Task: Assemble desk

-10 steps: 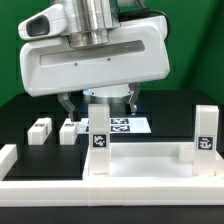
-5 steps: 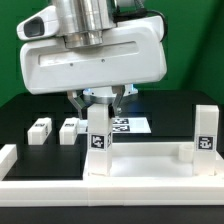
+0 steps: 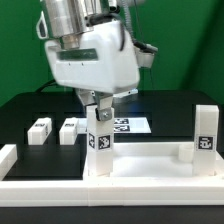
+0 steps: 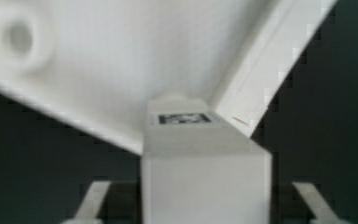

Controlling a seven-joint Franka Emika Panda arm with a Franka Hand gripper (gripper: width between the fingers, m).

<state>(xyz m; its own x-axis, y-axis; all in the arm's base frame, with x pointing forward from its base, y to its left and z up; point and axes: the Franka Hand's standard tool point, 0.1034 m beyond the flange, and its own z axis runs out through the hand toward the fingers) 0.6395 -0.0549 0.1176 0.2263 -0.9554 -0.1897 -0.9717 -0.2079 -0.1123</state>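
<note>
The gripper (image 3: 99, 108) seemed clamped on the top of an upright leg (image 3: 100, 142), with its pads against the leg's sides. That leg stood in the tabletop (image 3: 150, 158) corner on the exterior view's left. A second leg (image 3: 205, 135) stood at the right corner. Two loose legs (image 3: 40, 130) lay behind, near the marker board (image 3: 128, 126).

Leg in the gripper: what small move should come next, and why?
Probably twist the leg about its own axis, to screw it into the tabletop. The gripper looks closed on its top, and it stands upright at the tabletop's corner.
</note>
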